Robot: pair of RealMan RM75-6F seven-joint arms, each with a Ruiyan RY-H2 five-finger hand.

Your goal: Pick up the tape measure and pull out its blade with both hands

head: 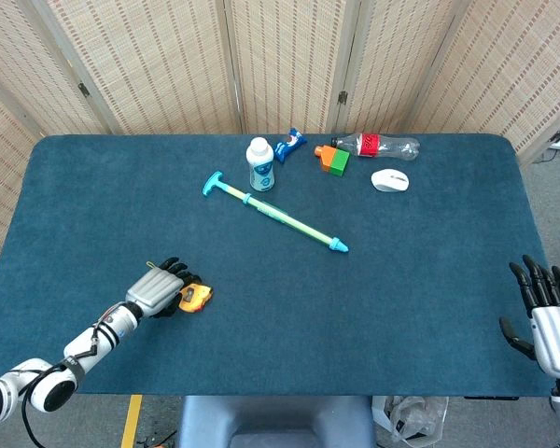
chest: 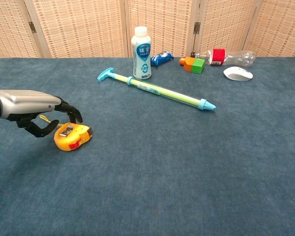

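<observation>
The yellow tape measure [head: 196, 298] [chest: 73, 137] lies on the blue table cloth near the front left, tilted, with its thin yellow strap toward my left hand. My left hand [head: 159, 287] [chest: 34, 108] hovers at the tape's left end. Its fingers [chest: 71, 113] curve over the case and touch or nearly touch it, with the thumb lower down on the left. The case still rests on the cloth, and no firm grip shows. My right hand [head: 546, 313] is at the front right table edge, fingers spread and empty, seen only in the head view.
A long green and blue pump tube [head: 275, 213] [chest: 157, 90] lies diagonally mid-table. At the back stand a white bottle [head: 260, 163] [chest: 141, 46], a blue wrapper [head: 289, 145], orange and green blocks [head: 333, 159], a clear plastic bottle [head: 383, 146] and a white mouse [head: 390, 180].
</observation>
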